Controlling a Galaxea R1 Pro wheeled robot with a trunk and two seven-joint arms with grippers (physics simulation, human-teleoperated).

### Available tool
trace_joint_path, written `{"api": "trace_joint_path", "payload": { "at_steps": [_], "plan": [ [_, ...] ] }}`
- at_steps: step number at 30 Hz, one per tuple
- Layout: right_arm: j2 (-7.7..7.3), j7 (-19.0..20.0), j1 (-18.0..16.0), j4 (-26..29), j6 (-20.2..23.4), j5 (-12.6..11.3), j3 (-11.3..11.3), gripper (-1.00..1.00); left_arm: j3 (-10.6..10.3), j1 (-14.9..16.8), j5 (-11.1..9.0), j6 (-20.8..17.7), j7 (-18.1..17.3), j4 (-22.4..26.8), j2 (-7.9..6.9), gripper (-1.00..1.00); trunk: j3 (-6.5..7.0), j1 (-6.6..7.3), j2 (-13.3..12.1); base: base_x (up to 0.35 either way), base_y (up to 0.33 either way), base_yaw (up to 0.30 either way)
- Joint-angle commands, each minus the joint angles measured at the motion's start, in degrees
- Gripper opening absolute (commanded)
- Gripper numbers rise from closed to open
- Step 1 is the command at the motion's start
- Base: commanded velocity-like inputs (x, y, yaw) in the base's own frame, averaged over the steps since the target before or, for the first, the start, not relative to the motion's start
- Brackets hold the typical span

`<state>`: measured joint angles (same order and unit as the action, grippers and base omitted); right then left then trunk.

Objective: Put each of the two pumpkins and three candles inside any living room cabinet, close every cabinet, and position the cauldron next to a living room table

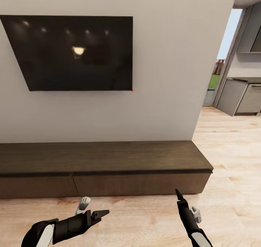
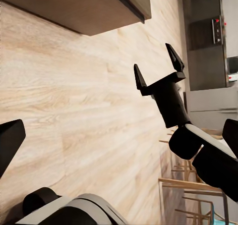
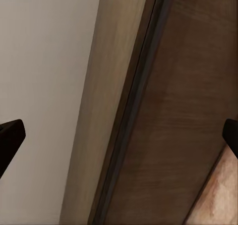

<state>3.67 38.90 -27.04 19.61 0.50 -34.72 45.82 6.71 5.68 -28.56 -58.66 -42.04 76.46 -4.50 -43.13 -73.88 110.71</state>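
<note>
We're parked facing the cabinet [image 1: 105, 167], which runs low along the wall under the TV [image 1: 76, 53], drawer fronts flush and shut. Looks like we're at the open-a-drawer step, so next we probably need a fingertip on a front's edge. Right gripper [image 1: 178, 193] points at it, spread wide and empty; left gripper [image 1: 101, 215] hangs low over the floor [image 1: 145, 221], also spread and empty.

Head cam facing cabinet [image 1: 105, 160], near.

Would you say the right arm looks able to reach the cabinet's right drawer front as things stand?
Probably yes: the right gripper is open, pointing at the cabinet just ahead, with bare floor between.
</note>
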Motion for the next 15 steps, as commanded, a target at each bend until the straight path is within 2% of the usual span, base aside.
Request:
{"api": "trace_joint_path", "payload": {
  "at_steps": [1,15],
  "plan": [
    [0.02,0.2,-0.03,-0.01,0.04,-0.35,0.06,1.0,0.06,0.04,0.17,-0.22,-0.32,0.0,0.01,1.0,-0.24,-0.22,0.44,0.0,0.0,0.0],
    [0.02,0.21,-0.03,-0.01,0.03,-0.35,0.06,1.0,0.06,0.04,0.17,-0.14,-0.32,0.0,0.08,1.0,-2.75,-3.29,6.05,0.0,0.0,0.0]
  ]
}}
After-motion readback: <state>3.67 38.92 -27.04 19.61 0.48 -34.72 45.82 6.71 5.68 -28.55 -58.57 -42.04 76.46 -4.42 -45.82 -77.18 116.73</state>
